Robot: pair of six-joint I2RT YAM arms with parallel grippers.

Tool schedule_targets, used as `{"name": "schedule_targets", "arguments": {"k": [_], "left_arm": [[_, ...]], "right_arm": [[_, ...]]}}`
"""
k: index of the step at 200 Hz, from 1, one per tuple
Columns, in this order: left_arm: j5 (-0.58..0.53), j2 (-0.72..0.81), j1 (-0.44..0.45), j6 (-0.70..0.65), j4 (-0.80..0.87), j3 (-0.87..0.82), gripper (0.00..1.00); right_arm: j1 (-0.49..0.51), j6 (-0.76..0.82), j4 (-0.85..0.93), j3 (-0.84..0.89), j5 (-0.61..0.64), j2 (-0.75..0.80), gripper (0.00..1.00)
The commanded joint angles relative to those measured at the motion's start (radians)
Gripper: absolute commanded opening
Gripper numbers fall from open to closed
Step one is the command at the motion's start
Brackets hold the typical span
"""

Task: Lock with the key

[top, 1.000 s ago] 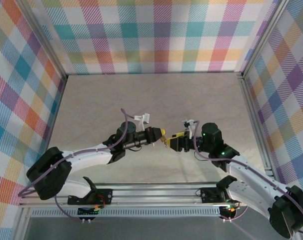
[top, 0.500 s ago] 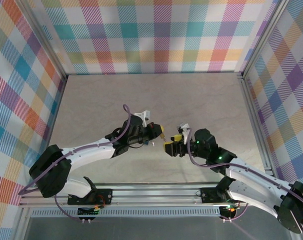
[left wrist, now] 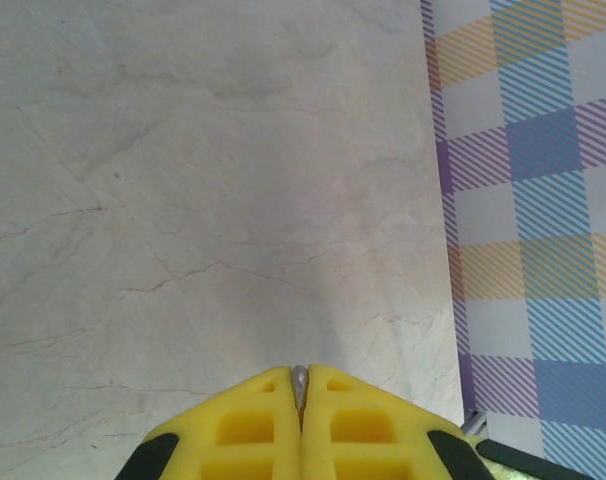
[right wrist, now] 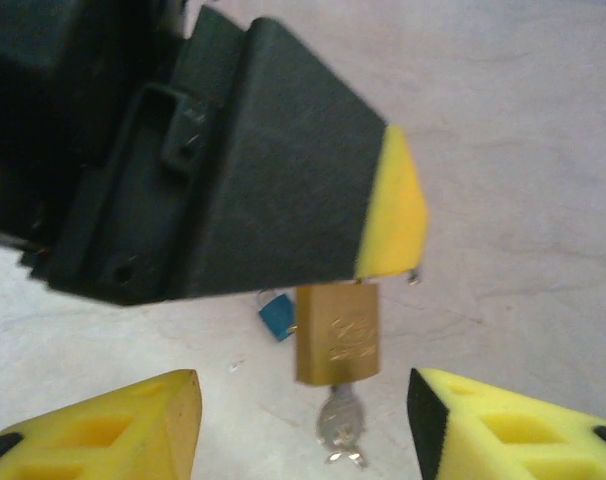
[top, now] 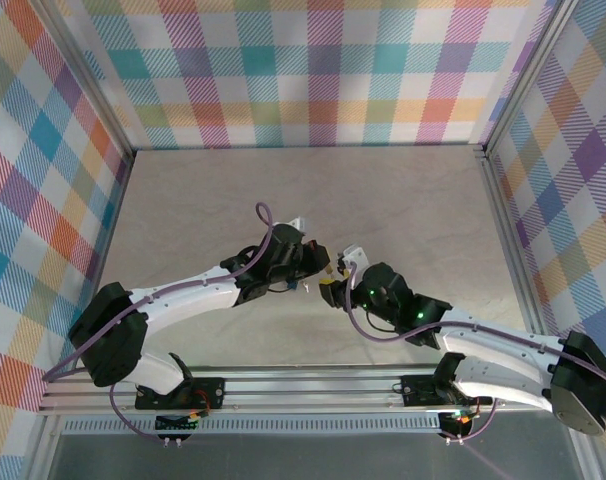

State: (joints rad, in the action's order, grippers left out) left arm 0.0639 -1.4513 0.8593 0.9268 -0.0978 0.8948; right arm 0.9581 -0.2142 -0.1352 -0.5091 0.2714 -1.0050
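Two arms reach in toward each other over the middle of the pale, marble-patterned counter [top: 403, 200], their tips near one another in the overhead view. The left tool [left wrist: 301, 398] has its yellow pads pressed together, and a thin sliver of grey metal shows pinched in the seam between them. From the right wrist camera, that same left tool appears as a black wedge with a yellow tip, and the brass padlock [right wrist: 335, 335] hangs straight down from just under the tip, clear of the counter. The top of the padlock is hidden behind the yellow tip, so I cannot tell whether its shackle is pushed home. The key [right wrist: 341, 428] sticks out of the padlock's underside, its silver bow pointing down; it is blurred. A small blue tag [right wrist: 276, 315] sits just beside the padlock's left edge, and I cannot tell whether it hangs or lies on the counter. The right tool [right wrist: 303, 392] stands apart, one yellow pad on each side of the padlock and key, neither touching them. Plaid walls [top: 313, 70] enclose the counter on three sides.
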Motion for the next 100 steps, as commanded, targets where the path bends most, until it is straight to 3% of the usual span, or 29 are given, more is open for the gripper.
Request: {"name": "schedule_targets", "arguments": {"k": [1, 75, 100], "left_arm": [[-0.018, 0.005, 0.017, 0.006, 0.017, 0.016, 0.00], [-0.008, 0.031, 0.023, 0.007, -0.003, 0.004, 0.00], [0.002, 0.043, 0.026, 0.009, -0.020, -0.004, 0.00]], "right_arm": [[0.007, 0.035, -0.030, -0.046, 0.083, -0.020, 0.52], [0.007, 0.027, -0.056, -0.036, 0.023, -0.059, 0.45], [0.005, 0.028, -0.067, -0.034, -0.012, -0.062, 0.38]]}}
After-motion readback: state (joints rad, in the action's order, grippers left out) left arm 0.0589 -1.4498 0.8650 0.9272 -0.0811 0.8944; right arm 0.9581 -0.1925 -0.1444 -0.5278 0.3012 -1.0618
